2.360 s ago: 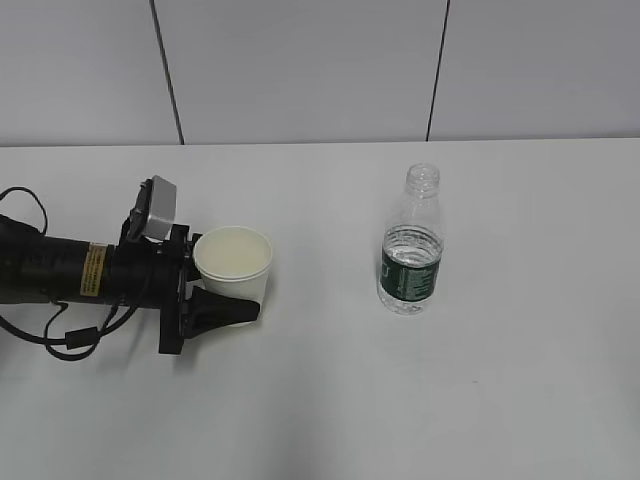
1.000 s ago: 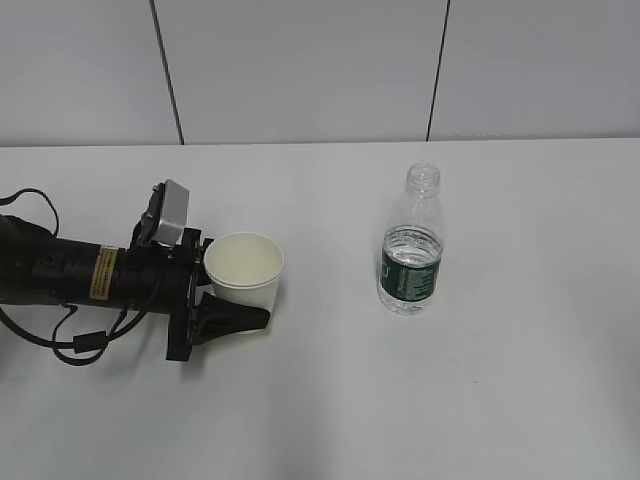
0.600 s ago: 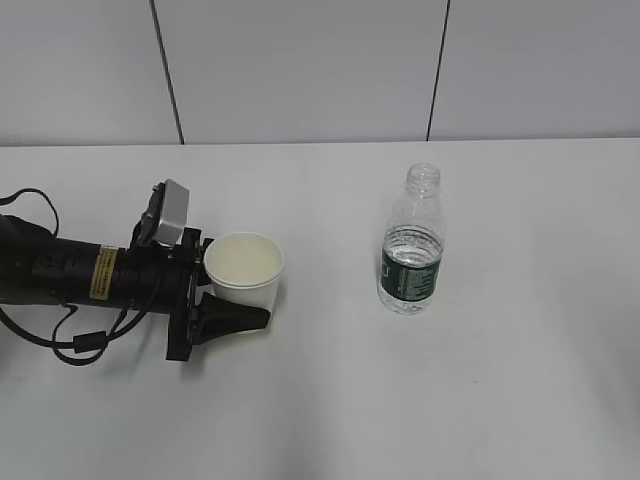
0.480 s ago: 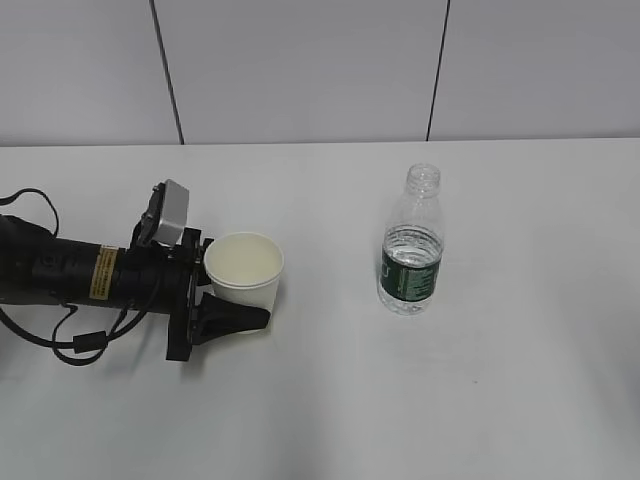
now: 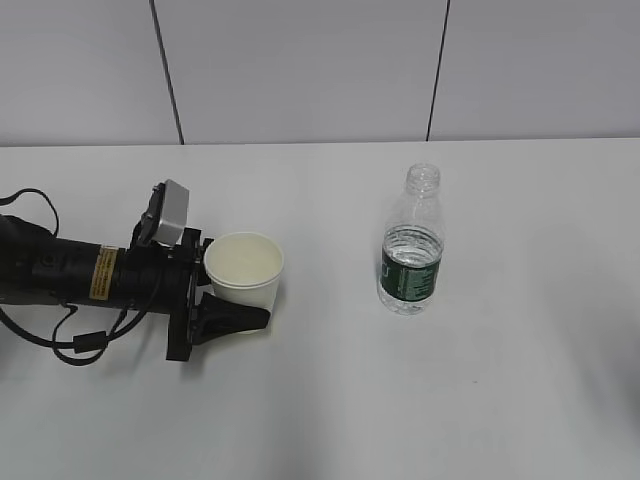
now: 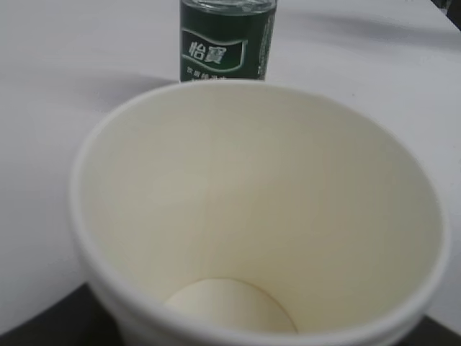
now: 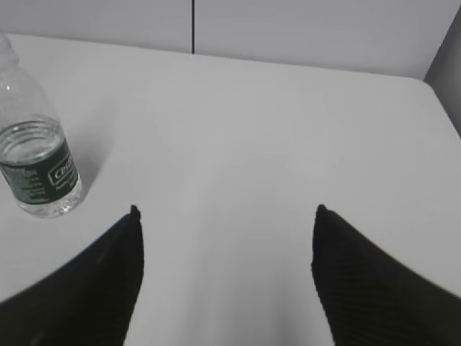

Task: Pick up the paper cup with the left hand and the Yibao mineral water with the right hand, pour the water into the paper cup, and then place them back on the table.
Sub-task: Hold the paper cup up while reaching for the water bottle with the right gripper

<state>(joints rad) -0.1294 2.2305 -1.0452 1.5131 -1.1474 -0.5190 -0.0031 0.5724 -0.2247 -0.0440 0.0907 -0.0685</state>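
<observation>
The cream paper cup [image 5: 243,270] stands upright left of centre on the white table [image 5: 480,390], with nothing inside it. My left gripper [image 5: 252,294] lies low along the table with its jaws around the cup's sides. One black finger [image 5: 235,318] shows in front; the other is hidden behind the cup. In the left wrist view the cup [image 6: 259,216] fills the frame and hides the fingers. The Yibao mineral water [image 5: 411,245] stands capless right of centre, untouched. My right gripper [image 7: 227,213] hangs open over bare table, the bottle [image 7: 39,166] far to its left.
A grey panelled wall [image 5: 300,70] closes the table's far edge. The left arm's cables [image 5: 70,335] trail on the tabletop at the left. White tabletop lies between cup and bottle. The right arm is outside the exterior view.
Since the earliest frame my left arm and the cup shifted slightly right, toward the bottle. Over the last second my right gripper has moved sideways.
</observation>
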